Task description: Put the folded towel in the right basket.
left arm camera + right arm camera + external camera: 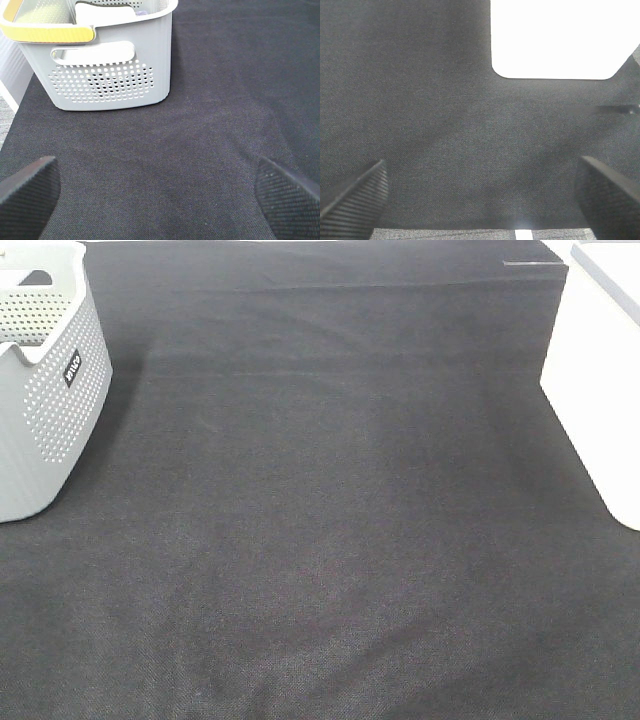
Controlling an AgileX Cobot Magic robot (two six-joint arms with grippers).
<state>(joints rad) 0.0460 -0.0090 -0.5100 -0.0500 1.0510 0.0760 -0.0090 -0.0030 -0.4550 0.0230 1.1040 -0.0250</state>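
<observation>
The right basket is white and stands at the right edge of the black table; it also shows in the right wrist view, overexposed. No folded towel shows on the table. In the left wrist view a white thing with a dark edge lies in the grey perforated basket; I cannot tell if it is the towel. My left gripper is open and empty over the black cloth. My right gripper is open and empty too. Neither gripper shows in the high view.
The grey perforated basket stands at the left edge of the table. The black table cloth covers the whole surface between the two baskets. A table edge shows near the right gripper.
</observation>
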